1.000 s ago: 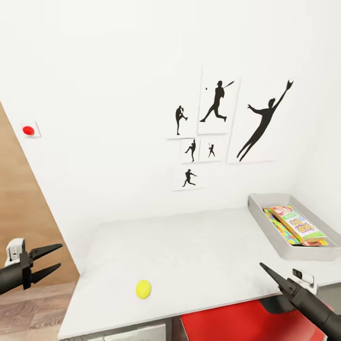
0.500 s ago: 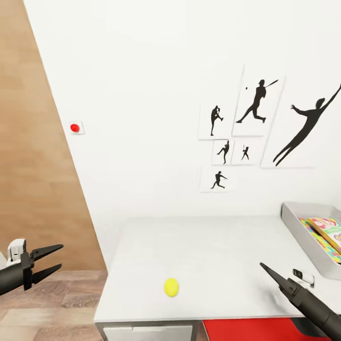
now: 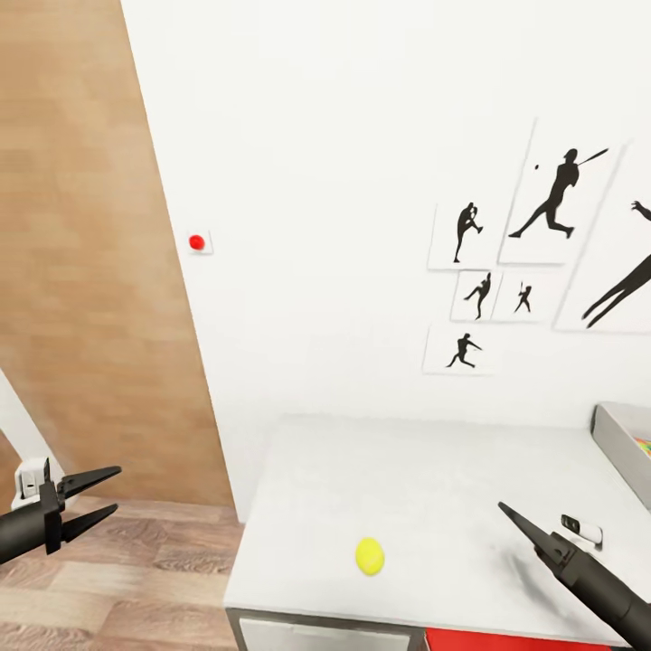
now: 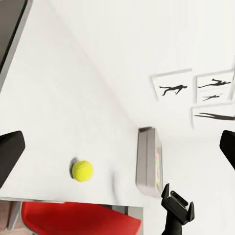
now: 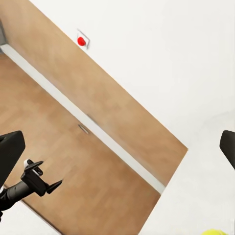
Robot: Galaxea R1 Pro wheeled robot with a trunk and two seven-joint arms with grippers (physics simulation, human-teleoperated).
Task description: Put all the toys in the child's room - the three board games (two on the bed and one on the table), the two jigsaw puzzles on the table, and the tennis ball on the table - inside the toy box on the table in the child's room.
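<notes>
Tennis ball [image 3: 369, 555] lies loose near front edge of desk [image 3: 434, 488], well apart from toy box [image 3: 619, 434] at far right, some toys already inside. Left end effector [image 3: 90, 497] and right end effector [image 3: 512, 517] wide, empty. Ball remains.

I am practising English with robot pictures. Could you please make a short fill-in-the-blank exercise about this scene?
1. The tennis ball is ____ in colour.
2. The ball lies on the ____, near the front edge of it.
3. The left pincer is ____ and holds nothing.
4. The small round button on the wall is ____.

Missing words: yellow; table; open; red
</notes>
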